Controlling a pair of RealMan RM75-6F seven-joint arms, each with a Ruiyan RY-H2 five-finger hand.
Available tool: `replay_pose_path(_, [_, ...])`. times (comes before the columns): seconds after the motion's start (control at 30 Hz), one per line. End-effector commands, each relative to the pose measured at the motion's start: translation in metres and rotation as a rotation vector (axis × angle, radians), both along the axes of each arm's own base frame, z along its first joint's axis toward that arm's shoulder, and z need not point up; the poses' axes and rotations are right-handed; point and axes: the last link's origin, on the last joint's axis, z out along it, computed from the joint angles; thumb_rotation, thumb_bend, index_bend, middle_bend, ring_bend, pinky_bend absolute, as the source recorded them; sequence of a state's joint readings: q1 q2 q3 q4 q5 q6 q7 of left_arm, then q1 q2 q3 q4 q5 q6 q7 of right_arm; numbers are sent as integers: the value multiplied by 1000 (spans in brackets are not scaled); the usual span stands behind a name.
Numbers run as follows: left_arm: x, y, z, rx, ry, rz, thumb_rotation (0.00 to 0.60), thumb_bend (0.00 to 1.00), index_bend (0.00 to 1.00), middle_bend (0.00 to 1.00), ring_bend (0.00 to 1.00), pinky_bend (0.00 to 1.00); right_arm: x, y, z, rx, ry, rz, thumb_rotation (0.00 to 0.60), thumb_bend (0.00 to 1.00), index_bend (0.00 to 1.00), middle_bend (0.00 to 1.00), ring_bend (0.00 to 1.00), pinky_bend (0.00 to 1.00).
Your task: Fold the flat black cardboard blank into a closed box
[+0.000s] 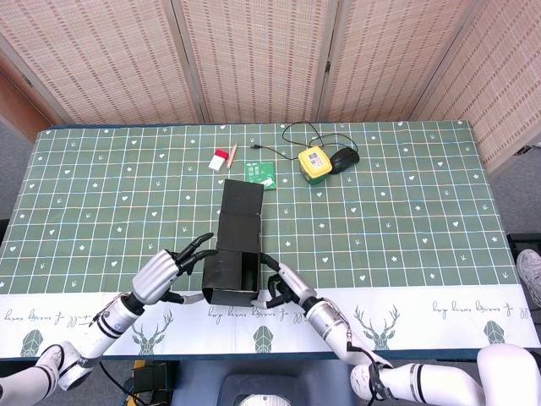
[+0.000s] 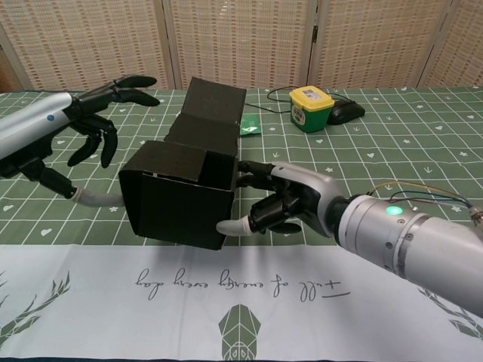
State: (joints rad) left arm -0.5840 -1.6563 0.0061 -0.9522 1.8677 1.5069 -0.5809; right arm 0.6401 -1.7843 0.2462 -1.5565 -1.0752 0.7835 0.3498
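Fingers of the left hand are spread in the head view, tips at the left wall of the black cardboard box; we can't tell if they touch. Right hand sits against the box's right side, fingers curled at its lower corner. Box is held just above the green tablecloth, its long flap pointing toward the green card. Beyond the box: red-and-white item, yellow container, black mouse.

Chest view: left hand fans open over the box's left top edge, thumb low beside the wall. Right hand grips the right wall, thumb under the front corner. We see a top flap partly folded over the opening. Yellow container and mouse sit behind the box.
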Motion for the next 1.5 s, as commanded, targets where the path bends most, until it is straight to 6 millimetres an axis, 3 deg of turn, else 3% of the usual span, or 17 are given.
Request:
replay_pose_path(0.03, [2,2,-8,-11,22,-23,600,42,194,46,595,802,0,0,-4,-2,20,17,600,325,385,413,740,974])
replay_pose_path(0.6, [-10,5,-40,-5,174,-103,600,42,272,132,627,809,-2,-6,-23,-75,149,108,600,323,385,412,740,974])
replay_pose_path(1.07, [-18,3,-47,-23,299,-174,600,42,297,168,637,809,-11,-1,-33,-132,209,178,600,322,385,410,739,974])
replay_pose_path(1.5, [-10,-1,-50,-16,368,-251,600,42,422,354,643,808,-16,5,-34,-139,217,216,600,319,385,407,739,973])
